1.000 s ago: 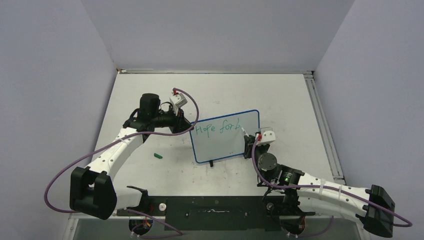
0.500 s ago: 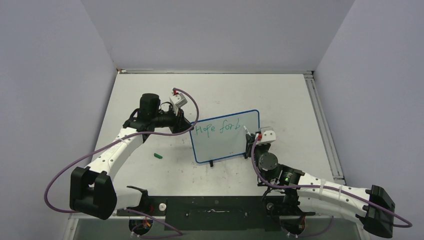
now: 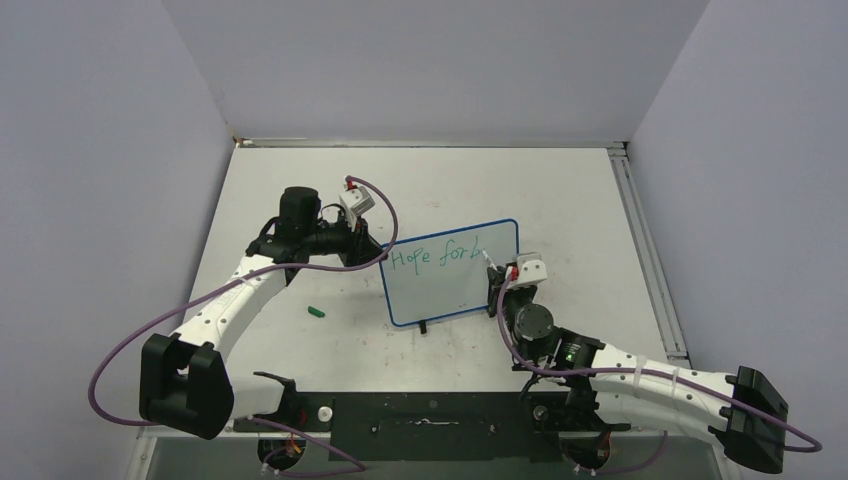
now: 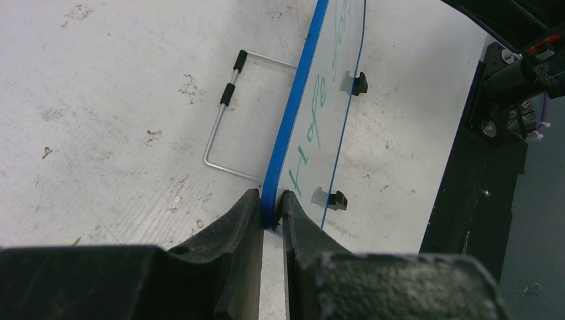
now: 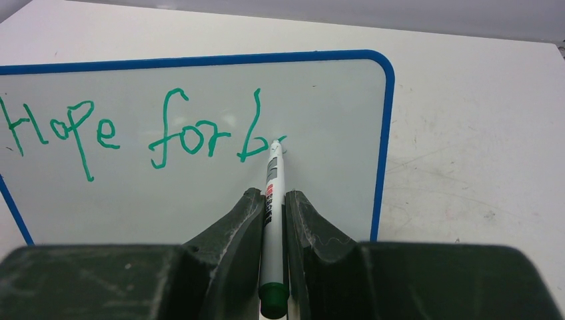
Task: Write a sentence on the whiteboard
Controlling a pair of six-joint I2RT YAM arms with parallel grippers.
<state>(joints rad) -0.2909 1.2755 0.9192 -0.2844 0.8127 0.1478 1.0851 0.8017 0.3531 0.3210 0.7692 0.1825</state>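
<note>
left jaws: clamped on whiteboard (image 4: pixel 321 143) edge | right jaws: clamped on marker (image 5: pixel 274 175)

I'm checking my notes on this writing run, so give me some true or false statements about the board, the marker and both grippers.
1. The right gripper is shut on a marker whose tip touches the whiteboard. True.
2. The sentence is finished and fills two lines. False: only "Hope for b" and the start of another stroke show, on one line.
3. The left gripper clamps the whiteboard's blue edge. True.
4. The whiteboard lies flat on the table. False: it stands upright on small black feet.
5. The handwriting is red. False: it is green.
</note>
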